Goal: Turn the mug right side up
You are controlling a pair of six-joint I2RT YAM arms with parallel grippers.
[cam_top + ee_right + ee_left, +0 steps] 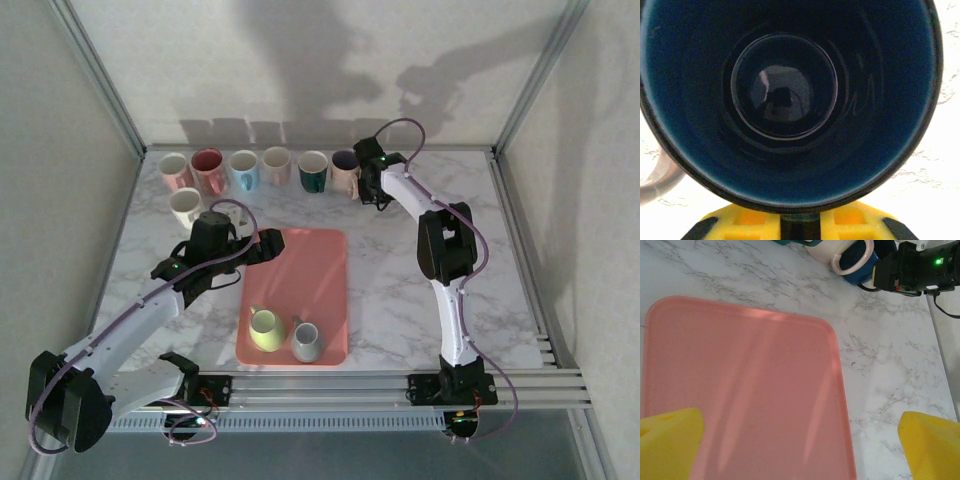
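Observation:
A pale pink mug (345,166) with a dark blue inside stands upright second from the right in the back row. My right gripper (364,178) is at the rim of a dark blue mug just right of it. In the right wrist view I look straight down into the blue mug (785,100), and its rim sits in the narrow gap between the yellow pads (750,222) of my right gripper (799,222), which is opening. My left gripper (270,243) hangs open over the far left part of the pink tray (312,265). Nothing lies between its yellow fingers (670,440) above the tray (740,385).
Several other mugs (255,168) line the back of the marble table (390,290), with one white mug (186,205) in front of them at the left. A yellow-green mug (265,329) and a grey mug (306,342) sit at the tray's near end.

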